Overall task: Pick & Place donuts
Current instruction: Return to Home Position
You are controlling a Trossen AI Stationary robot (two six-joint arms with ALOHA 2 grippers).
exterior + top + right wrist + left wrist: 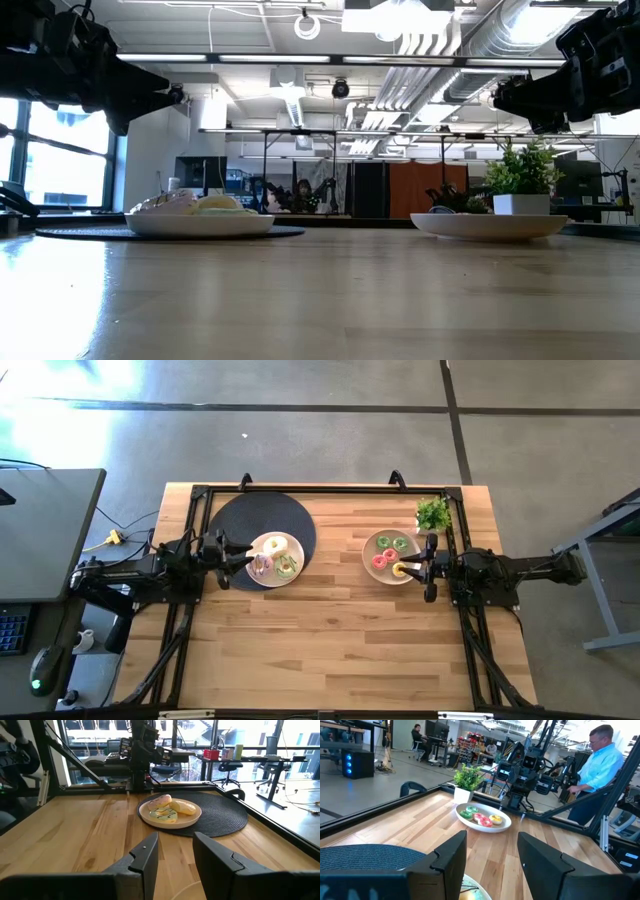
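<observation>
Three larger iced donuts, cream-yellow (275,545), pink-white (262,565) and green-white (287,566), lie on the left plate (297,546); they also show in the right wrist view (170,809). Several tiny donuts, green (384,542), pink-red (380,560) and yellow-orange (399,569), lie on the right plate (370,548); the left wrist view (482,818) shows them too. My left gripper (243,556) is open and empty, raised at the left plate's left rim. My right gripper (412,568) is open and empty, raised at the right plate's right rim, by the yellow-orange donut.
A black round mat (240,520) lies under the left plate. A potted green plant (433,513) stands at the far right, just behind the right plate. A black frame (320,488) rims the table. A person in a light-blue shirt (600,760) stands beyond the table's right side.
</observation>
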